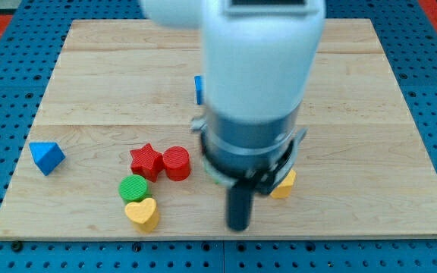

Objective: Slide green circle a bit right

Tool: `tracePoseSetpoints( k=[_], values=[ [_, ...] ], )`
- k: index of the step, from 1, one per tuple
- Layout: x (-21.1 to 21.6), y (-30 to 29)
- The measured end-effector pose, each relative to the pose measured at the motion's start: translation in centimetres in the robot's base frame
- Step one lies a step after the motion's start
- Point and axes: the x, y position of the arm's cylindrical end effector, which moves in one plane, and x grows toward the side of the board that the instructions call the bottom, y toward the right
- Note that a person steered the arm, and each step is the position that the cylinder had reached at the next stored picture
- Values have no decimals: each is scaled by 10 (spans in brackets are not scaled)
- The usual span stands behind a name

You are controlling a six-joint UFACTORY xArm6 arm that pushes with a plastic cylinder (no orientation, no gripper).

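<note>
The green circle lies near the view's bottom left of the wooden board. It touches the yellow heart just below it and sits just below the red star. My tip is the lower end of the dark rod, down near the board's bottom edge. It stands well to the right of the green circle, with a gap between them. The arm's white and grey body hides the middle of the board.
A red cylinder sits beside the red star. A blue triangle lies at the far left. A blue block and a yellow block peek out from behind the arm.
</note>
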Motion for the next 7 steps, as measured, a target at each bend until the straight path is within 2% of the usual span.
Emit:
tracePoseSetpoints(
  k=[1, 2, 4, 5, 6, 7],
  values=[
    [0, -3],
    [-1, -31],
    [0, -212],
    [-1, -263],
    [-8, -282],
    [-38, -246]
  ],
)
